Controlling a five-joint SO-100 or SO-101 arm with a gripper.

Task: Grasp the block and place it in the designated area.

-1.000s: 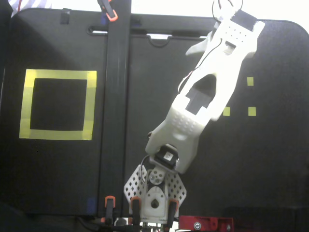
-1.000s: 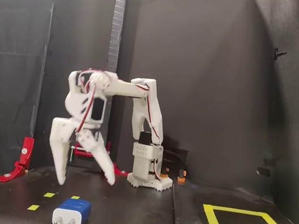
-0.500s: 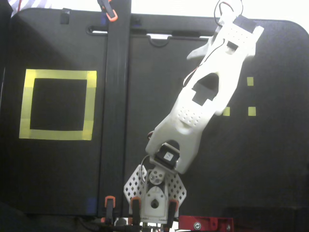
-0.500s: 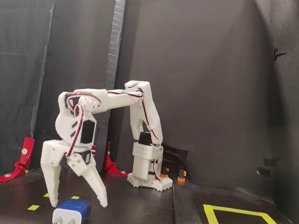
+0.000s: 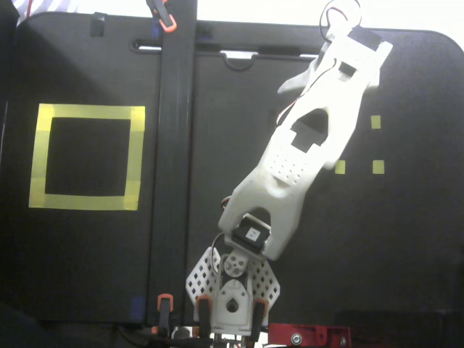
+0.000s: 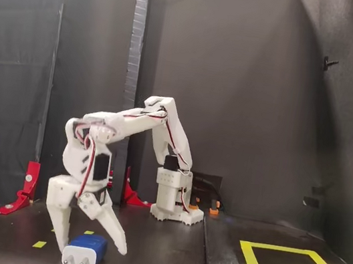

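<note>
Here the white plastic two-finger gripper point(image 6: 90, 248) is hanging low over the black desk point(image 5: 239, 145), its fingers spread wide and their tips reaching down on either side of the small dark-blue rounded rectangular block point(image 6: 84, 252), which is lying flat near the desk's front edge in the side-on fixed view with its two short pale prongs facing the camera. One fingertip is sitting just beside the block's left end and the other is slanting down to its right; whether either is actually touching the block is hard to say from this angle, but the jaws are not closing on it. In the fixed view from above, the white arm point(image 5: 304, 159) is stretching from its base at the bottom edge toward the top right corner and is covering the block entirely; three small yellow tape squares point(image 5: 376, 122) are showing just beside it. The large square outline of wide yellow tape point(image 5: 87, 156) is lying well apart from the block, toward the left edge in that top-down view, its black interior holding nothing.
</note>
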